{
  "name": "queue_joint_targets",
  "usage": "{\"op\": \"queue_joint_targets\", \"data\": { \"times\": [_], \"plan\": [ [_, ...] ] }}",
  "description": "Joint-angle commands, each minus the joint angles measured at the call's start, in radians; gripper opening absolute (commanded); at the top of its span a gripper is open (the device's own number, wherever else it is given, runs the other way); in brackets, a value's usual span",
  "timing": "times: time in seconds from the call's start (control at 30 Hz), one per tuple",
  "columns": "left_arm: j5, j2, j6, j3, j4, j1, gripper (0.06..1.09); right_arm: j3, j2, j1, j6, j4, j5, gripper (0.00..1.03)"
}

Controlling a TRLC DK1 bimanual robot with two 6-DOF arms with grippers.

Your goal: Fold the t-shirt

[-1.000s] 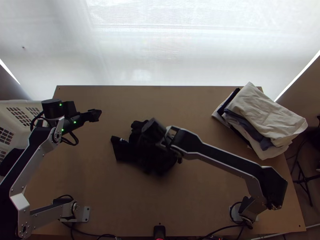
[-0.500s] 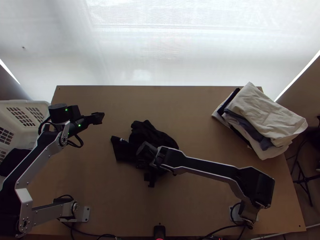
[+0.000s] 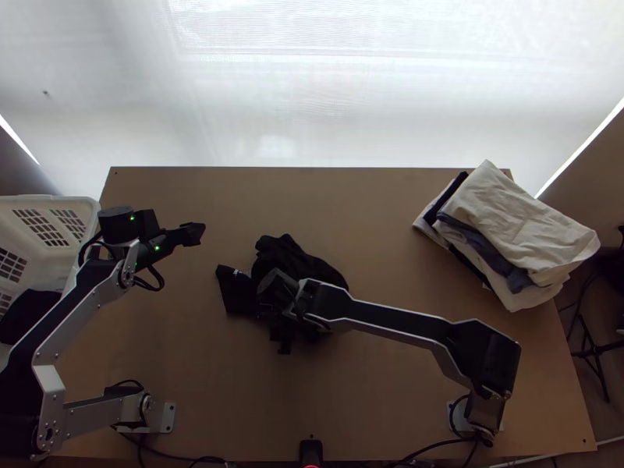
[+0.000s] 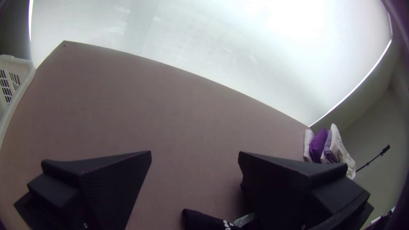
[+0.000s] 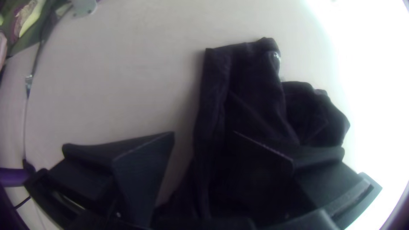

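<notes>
Right claw (image 3: 281, 342): spread, with a wide gap between my two fingers (image 5: 140, 170); I see nothing pinched there.
Black t-shirt (image 3: 300, 257): bunched in a dark heap around the middle of the table (image 3: 374, 390), my right claw at its near side.
Cloth against that claw: one finger is over the shirt and the other mostly over bare wood; whether either touches the fabric, I can't tell.
Flap: a squarish end with pale print sticks out on the heap's left, beyond my fingertips.
Rounded bulge: beside the flap, on the heap's far side, also past my reach.
Left claw (image 3: 195, 234): spread too, empty, over the table's far left part and well apart from the shirt, which lies nearer the table's near edge and to the right.
Folded stack (image 3: 519, 218): pale and dark cloths at the far right corner, a cream one on top.
White basket (image 3: 78, 201): at the table's left edge, with dark cloth (image 3: 27, 312) in it.
</notes>
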Motion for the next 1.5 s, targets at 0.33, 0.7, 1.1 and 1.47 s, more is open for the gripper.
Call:
{"op": "queue_joint_targets", "data": {
  "times": [0.33,0.7,1.1,1.47],
  "plan": [
    [0.026,-0.001,0.005,-0.005,0.014,0.016,1.05,0.013,0.055,-0.033,0.005,0.002,0.005,0.52],
    [0.03,-0.01,-0.004,-0.006,0.014,0.038,1.05,0.033,-0.074,-0.044,0.046,0.019,-0.019,0.03],
    [0.03,-0.001,-0.021,-0.015,0.016,0.011,1.05,0.232,-0.338,-0.294,0.321,0.094,-0.016,0.03],
    [0.041,0.018,-0.027,-0.018,0.022,-0.051,1.05,0.048,-0.564,-0.518,0.43,0.068,-0.003,0.03]
  ]
}}
